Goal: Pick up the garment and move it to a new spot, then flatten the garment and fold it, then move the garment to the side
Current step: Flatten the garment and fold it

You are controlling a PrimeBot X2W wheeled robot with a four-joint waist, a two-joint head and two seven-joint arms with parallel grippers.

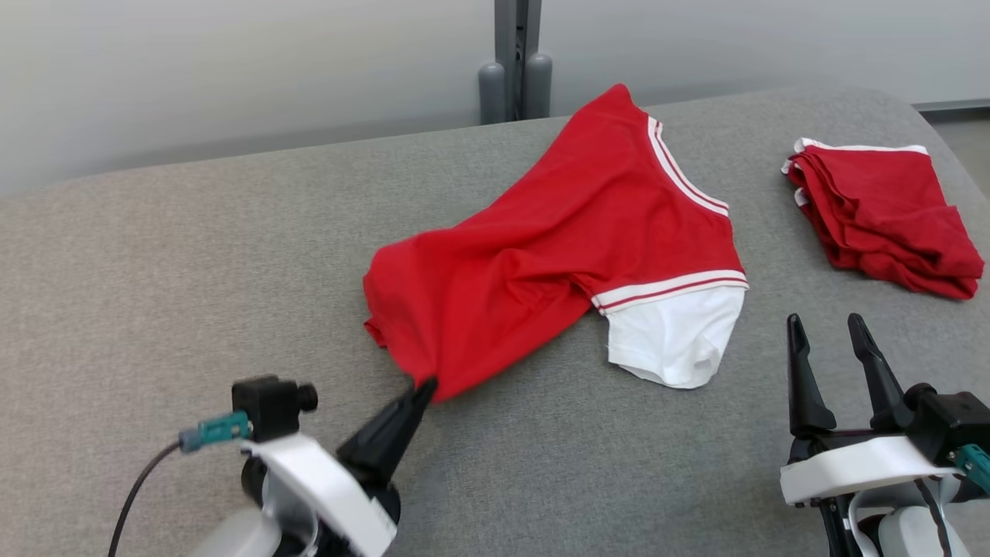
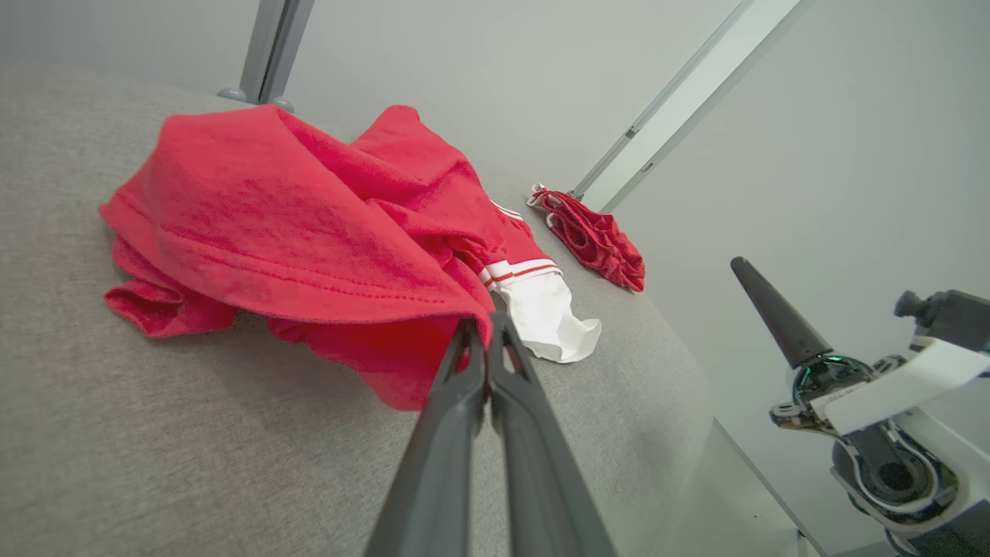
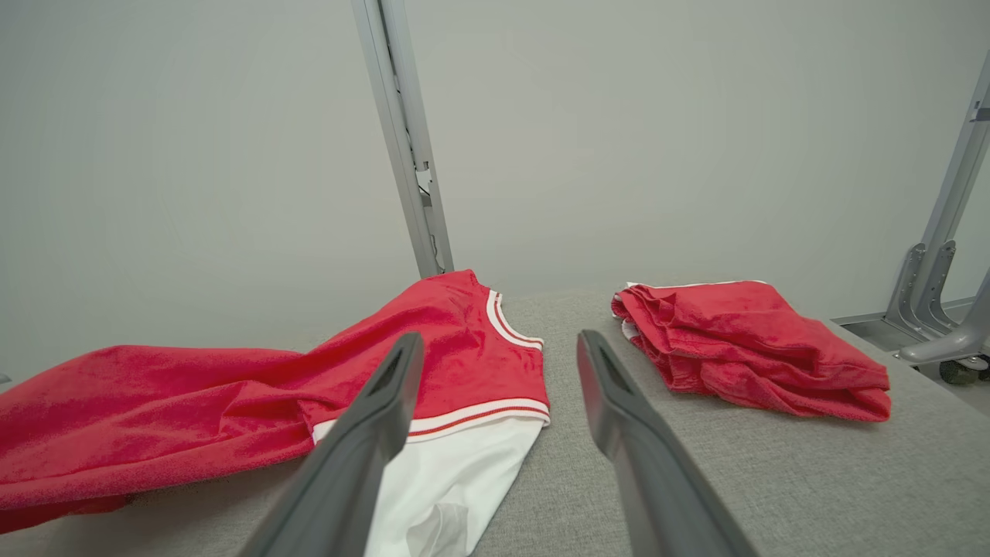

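The left hand (image 1: 424, 387) is seen in the head view shut tight on the near hem of the garment (image 1: 541, 255). The garment is a red shirt with one white sleeve (image 1: 673, 340) showing, and it lies crumpled on the grey surface (image 1: 193, 271) to the left of the folded red pile (image 1: 882, 216). The right hand (image 1: 824, 323) is held wide and empty on the near side of that pile. Two hands, one loose garment and one pile are counted; the pieces within the pile cannot be counted.

In the left wrist view, the left hand's fingers (image 2: 464, 387) are pressed together, with red cloth pinched at their tips. The pile (image 2: 595, 240) is seen beyond the garment (image 2: 309, 224).

In the right wrist view, the right hand's fingers (image 3: 371, 433) are spread wide with nothing gripped. The garment (image 3: 193, 394) is seen left of the pile (image 3: 742, 340), apart from it.
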